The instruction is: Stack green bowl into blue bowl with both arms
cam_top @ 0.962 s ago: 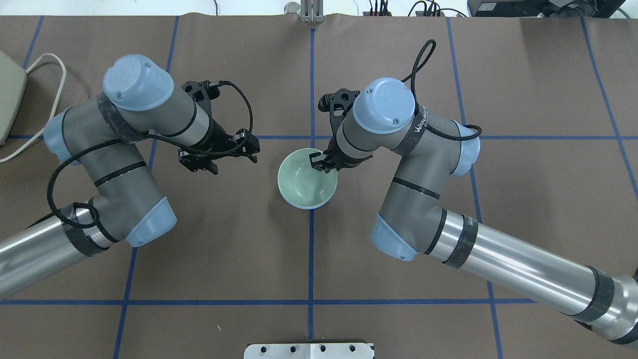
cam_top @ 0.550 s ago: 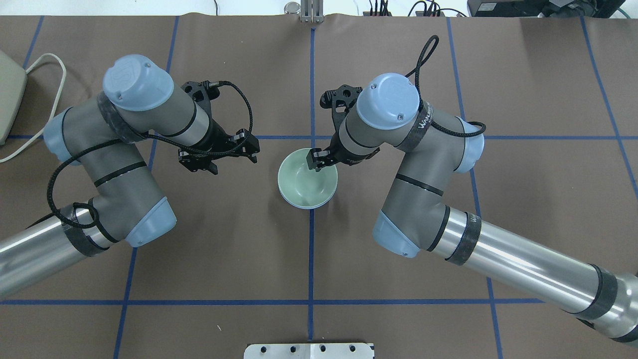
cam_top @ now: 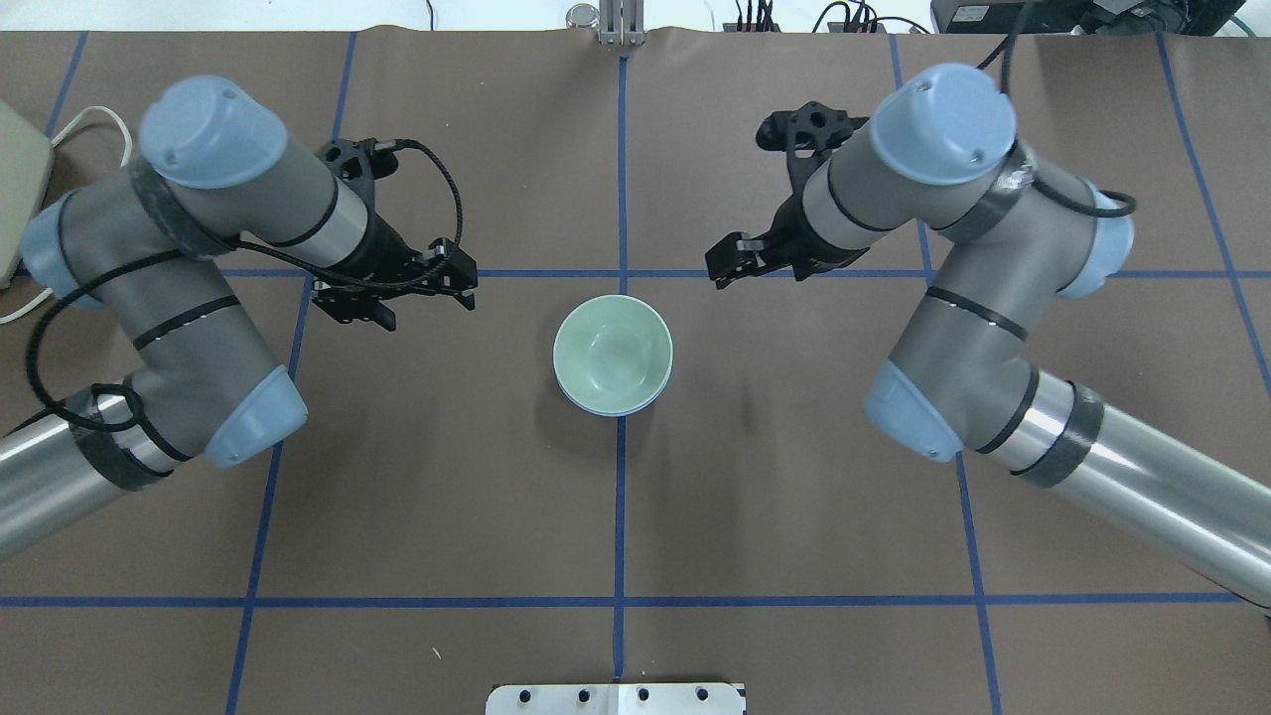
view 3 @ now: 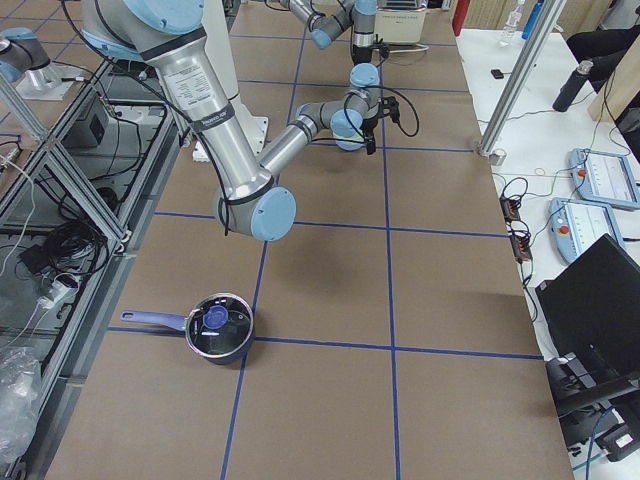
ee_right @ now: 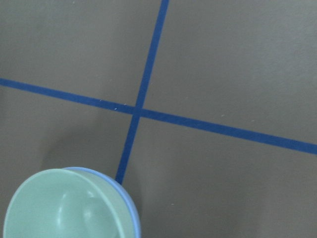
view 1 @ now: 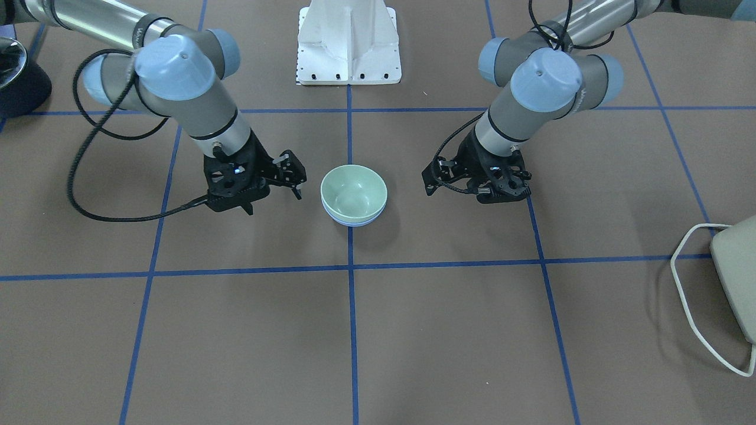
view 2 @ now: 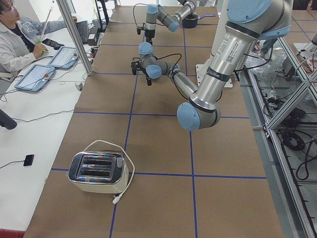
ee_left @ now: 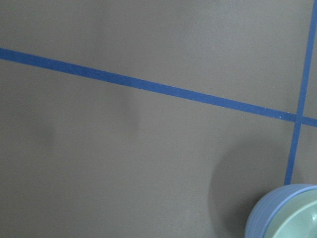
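Note:
The green bowl (cam_top: 613, 353) sits nested inside the blue bowl (cam_top: 582, 405) at the table's middle, on the blue centre line. Only the blue bowl's rim shows under it. The pair also shows in the front-facing view, green bowl (view 1: 353, 190) over blue bowl (view 1: 354, 224). The left wrist view shows the blue bowl's wall (ee_left: 261, 218), and the right wrist view shows the green bowl (ee_right: 64, 208). My left gripper (cam_top: 427, 301) is open and empty, to the left of the bowls. My right gripper (cam_top: 727, 261) is open and empty, to their upper right, clear of the rim.
A toaster (view 2: 96, 171) with its white cord stands at the table's left end. A dark lidded pot (view 3: 215, 328) stands at the right end. The white pedestal (view 1: 348, 41) is at the robot's side. An operator (view 2: 15, 39) sits beside the table.
My right gripper has let go of the green bowl's rim and drawn back up and to the right. My left arm has shifted only slightly to the left. The bowls have not moved.

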You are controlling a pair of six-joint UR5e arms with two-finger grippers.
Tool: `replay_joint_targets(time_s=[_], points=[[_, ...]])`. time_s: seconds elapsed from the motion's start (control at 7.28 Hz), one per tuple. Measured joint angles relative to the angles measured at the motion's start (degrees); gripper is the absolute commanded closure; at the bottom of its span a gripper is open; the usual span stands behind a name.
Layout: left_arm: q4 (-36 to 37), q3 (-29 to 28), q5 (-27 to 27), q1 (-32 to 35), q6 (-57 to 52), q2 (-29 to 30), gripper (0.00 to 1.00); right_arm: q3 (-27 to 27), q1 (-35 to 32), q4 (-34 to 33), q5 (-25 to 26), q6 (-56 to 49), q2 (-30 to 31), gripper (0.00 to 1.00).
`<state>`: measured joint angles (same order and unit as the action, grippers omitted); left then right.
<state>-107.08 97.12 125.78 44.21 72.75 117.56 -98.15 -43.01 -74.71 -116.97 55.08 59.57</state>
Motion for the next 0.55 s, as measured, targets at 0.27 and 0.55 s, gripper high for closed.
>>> replay_joint_targets(time_s=[0.27, 0.55], points=[[0.21, 3.86, 1.92, 3.9, -8.49, -6.84, 0.03, -5.01, -2.86, 0.07, 3.09, -1.24, 5.2, 0.0], [0.09, 7.0, 4.15, 8.85, -18.39, -14.05, 0.02, -9.34, -5.86, -0.2, 1.39, -3.7, 10.59, 0.0]])
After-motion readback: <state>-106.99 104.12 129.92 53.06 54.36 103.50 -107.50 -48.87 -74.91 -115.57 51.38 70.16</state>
